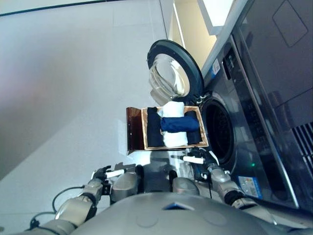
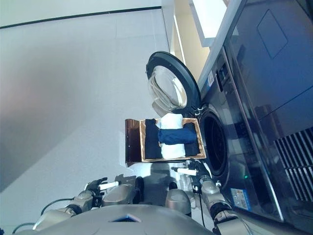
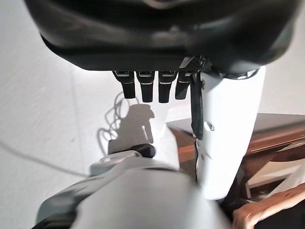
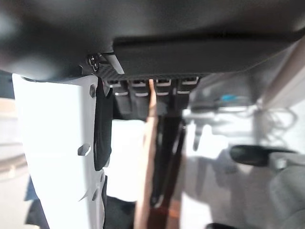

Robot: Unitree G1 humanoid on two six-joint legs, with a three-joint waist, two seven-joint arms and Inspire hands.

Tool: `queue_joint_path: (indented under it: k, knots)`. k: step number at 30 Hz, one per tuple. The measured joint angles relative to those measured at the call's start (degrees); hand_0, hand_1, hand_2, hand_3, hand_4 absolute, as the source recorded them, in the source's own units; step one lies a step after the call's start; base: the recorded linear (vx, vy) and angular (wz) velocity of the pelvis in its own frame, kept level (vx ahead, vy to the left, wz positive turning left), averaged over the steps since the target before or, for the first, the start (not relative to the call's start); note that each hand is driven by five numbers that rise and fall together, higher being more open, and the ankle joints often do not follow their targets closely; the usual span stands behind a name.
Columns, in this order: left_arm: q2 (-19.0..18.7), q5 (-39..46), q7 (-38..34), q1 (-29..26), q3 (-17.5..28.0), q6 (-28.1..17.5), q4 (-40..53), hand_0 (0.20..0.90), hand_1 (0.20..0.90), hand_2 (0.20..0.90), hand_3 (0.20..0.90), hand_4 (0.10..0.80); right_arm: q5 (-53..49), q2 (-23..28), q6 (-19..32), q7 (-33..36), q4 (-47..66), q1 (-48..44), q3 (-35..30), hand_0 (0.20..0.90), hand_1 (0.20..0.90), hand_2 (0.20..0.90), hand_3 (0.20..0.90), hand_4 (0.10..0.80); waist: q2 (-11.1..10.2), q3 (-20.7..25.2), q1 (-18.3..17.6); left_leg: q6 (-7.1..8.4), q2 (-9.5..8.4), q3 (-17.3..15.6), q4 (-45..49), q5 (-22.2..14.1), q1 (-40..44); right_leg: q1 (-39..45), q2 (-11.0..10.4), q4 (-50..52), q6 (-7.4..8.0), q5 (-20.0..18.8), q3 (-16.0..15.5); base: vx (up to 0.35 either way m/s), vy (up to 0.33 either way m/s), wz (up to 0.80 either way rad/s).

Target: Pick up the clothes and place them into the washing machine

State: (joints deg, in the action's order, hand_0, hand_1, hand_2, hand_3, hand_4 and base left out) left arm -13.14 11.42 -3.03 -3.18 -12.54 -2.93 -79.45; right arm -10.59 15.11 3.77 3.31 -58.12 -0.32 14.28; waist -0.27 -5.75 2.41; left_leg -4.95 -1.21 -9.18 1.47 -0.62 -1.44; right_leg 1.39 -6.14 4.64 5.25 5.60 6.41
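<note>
Washing machine (image 1: 264, 122) fills right of frame, round door (image 1: 173, 68) swung open at centre top. Basket (image 1: 145, 129) mid-frame beside the drum opening, holding folded dark and white clothes (image 1: 174, 125). Left robot hand (image 1: 105, 174) lower left and right robot hand (image 1: 200, 160) lower centre: fingers straight, empty.

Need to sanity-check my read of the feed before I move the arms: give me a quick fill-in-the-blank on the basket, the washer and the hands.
1. The washing machine door is ____.
2. The clothes lie in a ____, beside the drum opening.
3. The roll lying across the pile is dark ____.
4. Left hand and right hand each hold ____.

Missing words: open; basket; blue; nothing
</note>
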Motion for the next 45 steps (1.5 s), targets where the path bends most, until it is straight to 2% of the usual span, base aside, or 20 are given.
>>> queue_joint_path:
  k: [1,7,10,11,14,16,18,19,21,22,23,25,28,30,32,35,36,37,39,45]
  knots:
    - [-0.7,-0.1,0.0,0.0,0.0,0.1,-0.4,0.9,0.9,0.9,0.9,0.8,0.0,-0.3,0.0,-0.1,0.0,0.0,-0.1,0.9,0.9,0.9,0.9,0.8,-0.7,0.6,-0.3,-0.64,-0.65,0.1,-0.9,-0.2,0.2,-0.1,-0.7,0.7,0.28,0.1,-2.4,0.158,0.164,-0.02]
    - [-1.0,-0.7,0.4,-0.3,-0.2,0.2,-1.2,0.9,0.9,0.9,0.9,0.8,0.0,0.0,0.0,0.1,-0.1,-0.1,-0.2,0.9,0.9,0.9,0.9,0.8,0.1,0.0,-1.6,-2.76,-1.1,0.7,-3.0,0.7,3.2,-8.6,-0.1,20.7,1.51,0.5,-2.9,0.068,0.129,0.05]
    - [-1.3,-0.7,0.4,0.0,-2.2,0.2,-1.3,0.9,0.9,0.9,0.9,0.8,0.0,0.0,0.1,0.2,-0.1,0.1,-0.1,0.9,0.9,0.9,0.9,0.8,0.9,-1.3,-2.2,-4.18,-1.67,1.7,-3.0,-0.6,4.3,-11.2,-1.6,27.4,1.62,0.1,-4.3,0.116,0.026,0.13]
    - [-1.2,-0.7,0.4,0.2,-2.2,0.2,-1.4,0.9,0.9,0.9,0.9,0.8,0.0,0.0,0.1,0.2,0.0,0.1,-0.1,0.9,0.9,0.9,0.9,0.8,1.2,-1.3,-2.0,-4.58,-1.69,1.7,-3.5,-0.1,4.7,-11.6,-2.5,25.9,0.75,0.8,-7.0,0.183,-0.045,-0.06]
    - [-1.1,-0.7,0.5,0.6,-2.2,0.5,-1.6,0.9,0.9,0.9,0.9,0.8,0.0,0.0,0.1,0.2,0.1,0.0,-0.1,0.9,0.9,0.9,0.9,0.8,1.5,-2.0,-1.9,-4.45,-1.67,2.1,-4.2,0.5,4.8,-10.5,-3.9,16.0,1.04,0.7,-9.8,0.126,-0.117,0.01]
    - [-1.1,-0.5,0.4,0.6,-1.9,0.6,-2.3,0.9,0.9,0.9,0.9,0.8,0.0,-0.1,0.0,0.2,0.2,0.1,-0.1,0.9,0.9,0.9,0.9,0.8,1.5,-3.0,-2.3,-3.86,-1.69,2.4,-4.8,0.9,5.0,-10.0,-4.7,6.0,4.31,-1.8,-10.4,0.098,-0.144,0.16]
    - [-1.4,-0.3,0.1,0.8,-1.9,0.5,-2.8,0.9,0.9,0.9,0.9,0.8,0.0,-0.3,-0.1,0.2,0.2,0.3,-0.1,0.9,0.9,0.9,0.9,0.8,0.7,-3.5,-2.9,-2.71,-1.84,3.8,-5.2,1.4,5.4,-10.0,-5.3,0.1,4.85,-5.9,-10.5,0.097,-0.158,0.33]
    - [-1.5,-0.2,0.0,0.8,-1.9,0.5,-2.7,0.9,0.9,0.9,0.9,0.8,0.0,-0.4,-0.1,0.2,0.3,0.3,-0.1,0.9,0.9,0.9,0.9,0.8,0.3,-3.6,-3.0,-2.41,-1.97,3.9,-5.4,1.5,5.6,-9.7,-5.4,-0.4,4.5,-6.7,-10.5,0.105,-0.174,0.31]
    - [-1.7,-0.1,-0.1,2.0,-0.6,0.5,-2.8,0.9,0.9,0.9,0.9,0.8,0.0,-0.6,-0.1,0.2,0.3,0.4,0.0,0.9,0.9,0.9,0.9,0.8,-1.3,-3.2,-3.0,-0.58,-2.07,5.0,-6.0,1.4,6.3,-6.6,-6.2,-3.5,3.88,-7.1,-11.5,0.103,-0.198,0.23]
    - [-1.8,0.4,-0.2,2.7,0.8,0.5,-2.7,0.9,0.9,0.9,0.9,0.8,0.1,-0.6,-0.1,0.2,0.4,0.4,0.0,0.9,0.9,0.9,0.9,0.8,-2.1,-2.7,-2.8,0.89,-1.62,5.4,-6.0,1.2,6.4,-5.5,-5.6,-5.9,3.18,-12.8,-12.0,0.113,-0.195,0.16]
    - [-1.7,0.4,-0.2,2.9,0.9,0.5,-2.6,0.9,0.9,0.9,0.9,0.8,0.1,-0.4,-0.1,0.2,0.5,0.4,0.0,0.9,0.9,0.9,0.9,0.8,-1.9,-2.6,-2.8,1.28,-1.17,5.7,-6.0,1.1,6.5,-5.2,-5.2,-6.2,2.85,-13.6,-12.1,0.115,-0.189,0.18]
    - [-1.0,0.6,-0.2,3.8,1.3,0.5,-2.6,0.9,0.9,0.9,0.9,0.8,0.1,0.7,-0.1,0.2,0.7,0.5,-0.3,0.9,0.9,0.9,0.9,0.8,-0.4,-1.8,-2.9,3.59,1.99,6.6,-5.8,0.7,7.1,-2.4,-1.9,-9.1,1.06,-13.7,-13.4,0.089,-0.184,0.16]
    - [-0.6,0.5,-0.1,3.8,1.3,0.5,-2.6,0.9,0.9,0.9,0.9,0.8,0.1,2.5,-0.1,0.3,1.7,0.4,-0.3,0.9,0.9,0.9,0.9,0.8,0.8,-1.0,-2.8,5.39,4.39,7.6,-5.2,0.2,6.9,-1.6,0.4,-9.4,-0.65,-13.0,-14.7,0.06,-0.181,0.1]
    - [-0.5,0.6,-0.1,3.5,1.3,0.5,-2.6,0.9,0.9,0.9,0.9,0.8,0.0,3.1,-0.1,0.4,2.7,0.4,-0.1,0.9,0.9,0.9,0.9,0.8,1.0,-0.9,-2.9,6.21,4.9,8.1,-2.9,-0.3,5.6,-1.7,1.2,-9.4,-0.92,-12.6,-14.9,-0.01,-0.144,0.15]
    - [-0.7,0.6,-0.2,2.2,1.4,0.1,-2.6,0.9,0.9,0.9,0.9,0.8,0.1,2.3,0.0,0.2,3.3,0.2,1.5,0.9,0.9,0.9,0.9,0.8,0.5,-1.5,-2.4,7.49,4.35,9.8,2.7,-1.2,2.2,-1.7,0.9,-9.3,-1.52,-12.5,-15.1,-0.039,-0.015,0.22]
    - [0.2,0.7,-0.3,0.4,1.0,0.1,-2.5,0.9,0.9,0.9,0.9,0.8,0.0,3.3,-0.1,0.5,3.2,0.1,1.5,0.9,0.9,0.9,0.9,0.8,1.2,-2.4,-1.8,8.11,4.36,10.5,4.7,-2.1,-0.4,-2.1,0.8,-9.4,-2.16,-12.2,-15.6,0.047,0.074,0.3]
    - [0.9,0.7,-0.3,-0.7,0.4,0.1,-2.5,0.9,0.9,0.9,0.9,0.8,0.0,4.8,-0.1,0.5,3.4,-0.1,1.2,0.9,0.9,0.9,0.9,0.8,2.3,-2.9,-1.9,7.32,4.52,9.3,4.1,-2.8,-1.1,-3.4,0.8,-8.5,-1.91,-12.1,-15.3,0.112,0.141,0.37]
    - [0.9,0.7,-0.3,-0.4,0.3,0.0,-2.4,0.9,0.9,0.9,0.9,0.8,0.0,4.9,-0.1,0.6,3.5,-0.3,1.1,0.9,0.9,0.9,0.9,0.8,2.2,-3.0,-1.6,5.98,4.02,8.8,2.6,-2.1,-1.1,-5.0,0.2,-7.5,-1.56,-11.8,-14.7,0.102,0.15,0.09]
    - [0.8,0.8,-0.7,0.5,0.6,0.0,-2.1,0.9,0.9,0.9,0.9,0.8,0.1,4.9,-0.1,0.6,5.6,-0.4,0.8,0.9,0.9,0.9,0.9,0.8,2.1,-2.9,-1.8,4.5,3.34,7.5,-0.5,-0.1,-0.8,-6.6,-0.7,-6.8,-1.05,-12.0,-14.2,0.053,0.168,-0.15]
    - [0.1,0.8,-0.7,0.5,-0.1,0.0,-1.7,0.9,0.9,0.9,0.9,0.8,0.1,4.3,-0.2,0.7,7.5,-0.5,1.0,0.9,0.9,0.9,0.9,0.8,1.4,-3.3,-1.9,2.96,0.55,4.4,-4.0,2.1,-1.1,-9.6,-3.7,-7.0,1.07,-13.4,-13.2,-0.016,0.117,-0.16]
